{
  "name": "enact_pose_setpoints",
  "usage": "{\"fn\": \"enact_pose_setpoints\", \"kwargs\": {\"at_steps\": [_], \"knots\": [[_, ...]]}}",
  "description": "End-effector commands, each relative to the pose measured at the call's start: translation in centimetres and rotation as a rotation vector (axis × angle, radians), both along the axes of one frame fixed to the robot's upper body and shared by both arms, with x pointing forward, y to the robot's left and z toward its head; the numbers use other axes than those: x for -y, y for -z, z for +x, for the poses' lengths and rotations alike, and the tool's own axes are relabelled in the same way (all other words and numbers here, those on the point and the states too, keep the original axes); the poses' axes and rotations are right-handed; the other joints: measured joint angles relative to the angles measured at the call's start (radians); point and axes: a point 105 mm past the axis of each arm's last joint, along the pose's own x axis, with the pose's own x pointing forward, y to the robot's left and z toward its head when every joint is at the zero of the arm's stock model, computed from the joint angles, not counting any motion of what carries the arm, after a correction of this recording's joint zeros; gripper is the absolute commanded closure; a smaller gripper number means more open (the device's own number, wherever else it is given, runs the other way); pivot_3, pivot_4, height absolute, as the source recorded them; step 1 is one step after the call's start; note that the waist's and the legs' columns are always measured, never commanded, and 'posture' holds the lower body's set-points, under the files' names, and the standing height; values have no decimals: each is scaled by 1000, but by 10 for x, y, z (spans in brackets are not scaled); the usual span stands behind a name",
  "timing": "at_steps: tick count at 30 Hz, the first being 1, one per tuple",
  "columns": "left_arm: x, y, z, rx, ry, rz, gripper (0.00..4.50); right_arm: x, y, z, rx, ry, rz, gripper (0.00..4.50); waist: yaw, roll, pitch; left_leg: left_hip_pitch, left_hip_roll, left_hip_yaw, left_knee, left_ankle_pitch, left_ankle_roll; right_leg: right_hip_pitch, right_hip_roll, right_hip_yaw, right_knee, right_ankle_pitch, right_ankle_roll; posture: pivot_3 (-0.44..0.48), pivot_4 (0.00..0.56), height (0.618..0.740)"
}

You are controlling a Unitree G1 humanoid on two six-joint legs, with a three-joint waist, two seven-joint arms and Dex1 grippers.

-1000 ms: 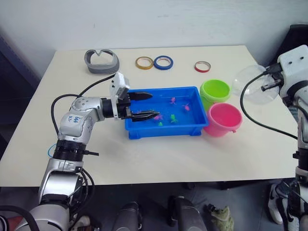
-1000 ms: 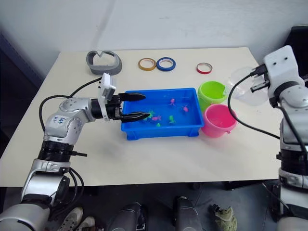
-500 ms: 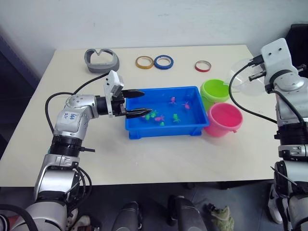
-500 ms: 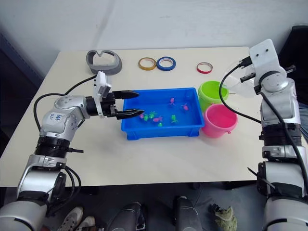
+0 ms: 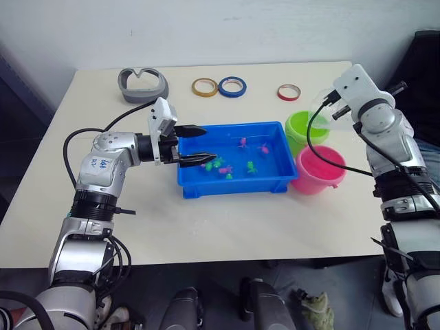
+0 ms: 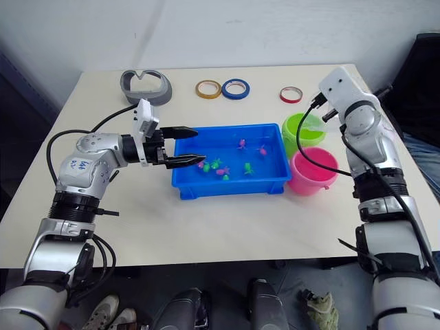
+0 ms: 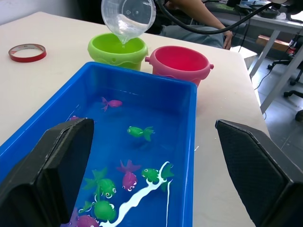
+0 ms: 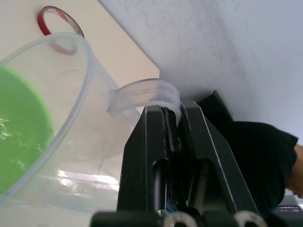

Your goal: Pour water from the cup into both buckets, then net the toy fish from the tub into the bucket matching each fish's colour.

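My right gripper (image 8: 171, 112) is shut on the handle of the clear cup (image 5: 320, 108). The cup is tilted, lip down, over the lime green bucket (image 5: 305, 130), and water sits at its lower edge (image 7: 124, 29). The pink bucket (image 5: 318, 169) stands just in front of the green one, right of the blue tub (image 5: 232, 185). Several green and pink toy fish (image 7: 140, 132) float in the tub's water. My left gripper (image 5: 206, 143) hangs open over the tub's left end, with nothing between its fingers (image 7: 47, 175).
Yellow (image 5: 202, 86), blue (image 5: 232, 86) and red (image 5: 288, 91) tape rings lie at the table's back, with a grey curved object (image 5: 143, 86) at the back left. A seated person (image 7: 199, 12) is beyond the table's right edge.
My right arm swung in from the right and tipped the cup over the green bucket. The left gripper drew back slightly towards the tub's left end.
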Motion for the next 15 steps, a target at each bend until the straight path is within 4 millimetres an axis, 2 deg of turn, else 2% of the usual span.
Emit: {"fn": "enact_pose_setpoints", "kwargs": {"at_steps": [1,8,15], "knots": [[-1,-12,-4,55,10,2,0,-9,-26,-1,88,-12,-86,4447,0,0,0,0,0,0,0,0,0,0,0,0,0,0,0,0,150,713],[-2,-11,-5,58,8,6,0,-18,-30,0,119,-13,-272,4447,-4,0,0,0,0,0,0,0,0,0,0,0,0,0,0,0,150,713],[-2,-11,-6,61,11,8,0,-23,-34,0,148,-11,-375,4447,-13,0,0,0,0,0,0,0,0,0,0,0,0,0,0,0,150,713]]}}
